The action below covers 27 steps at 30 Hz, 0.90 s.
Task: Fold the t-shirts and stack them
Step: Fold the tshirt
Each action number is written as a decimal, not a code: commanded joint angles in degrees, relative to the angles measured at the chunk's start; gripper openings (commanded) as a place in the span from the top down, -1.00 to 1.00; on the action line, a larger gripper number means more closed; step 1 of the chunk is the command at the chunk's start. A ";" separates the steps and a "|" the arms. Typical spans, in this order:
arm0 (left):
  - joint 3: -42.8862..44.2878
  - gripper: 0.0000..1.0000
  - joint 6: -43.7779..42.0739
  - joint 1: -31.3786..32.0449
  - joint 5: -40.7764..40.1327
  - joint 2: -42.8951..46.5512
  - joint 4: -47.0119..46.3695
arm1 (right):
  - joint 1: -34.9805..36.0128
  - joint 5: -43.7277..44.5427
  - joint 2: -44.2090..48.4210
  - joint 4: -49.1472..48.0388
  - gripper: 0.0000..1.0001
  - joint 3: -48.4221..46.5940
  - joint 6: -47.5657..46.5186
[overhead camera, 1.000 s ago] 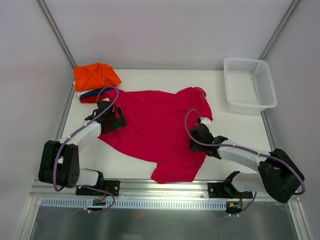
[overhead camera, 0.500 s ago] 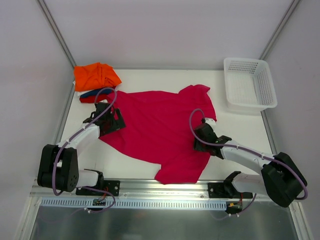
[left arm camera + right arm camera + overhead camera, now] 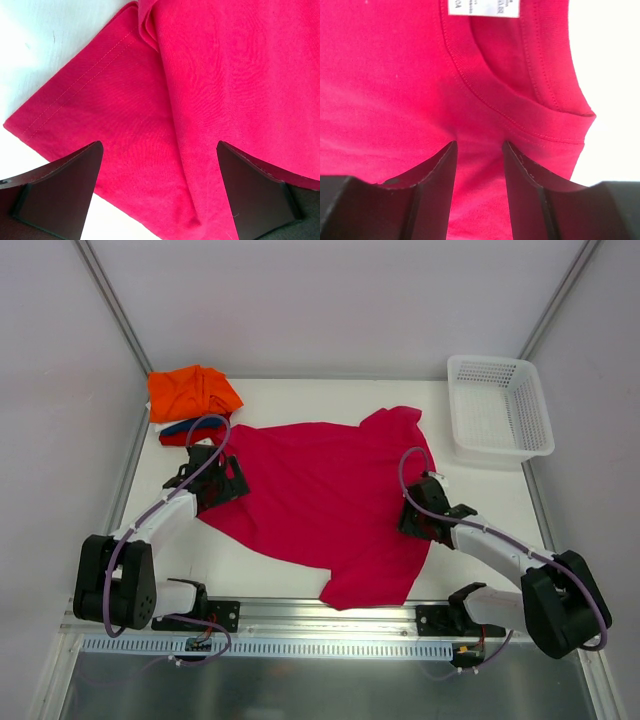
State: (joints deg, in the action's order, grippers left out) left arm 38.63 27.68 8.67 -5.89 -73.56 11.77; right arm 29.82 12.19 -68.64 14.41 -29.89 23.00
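White basket [image 3: 498, 408] beyond pink t-shirt [image 3: 310, 490]

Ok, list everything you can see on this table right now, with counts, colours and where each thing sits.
magenta t-shirt: one, magenta-pink, spread across the table's middle
orange t-shirt: one, orange, folded, far left corner, top of a pile
dark blue t-shirt: one, dark blue, under the orange one
red t-shirt: one, red, bottom of that pile
basket: one, white mesh, far right corner
table: one, white
left pincer: one, black, open above the magenta t-shirt's left edge
right pincer: one, black, part open on cloth beside the collar
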 commanded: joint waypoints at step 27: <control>0.65 -0.98 -1.23 -2.16 3.34 2.02 -0.87 | -22.25 -14.91 -5.80 -2.29 0.08 -2.37 -8.06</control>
State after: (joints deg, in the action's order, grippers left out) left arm 38.63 27.44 7.03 -3.81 -72.29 11.77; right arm 10.83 -3.14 -72.55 10.87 -31.66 17.85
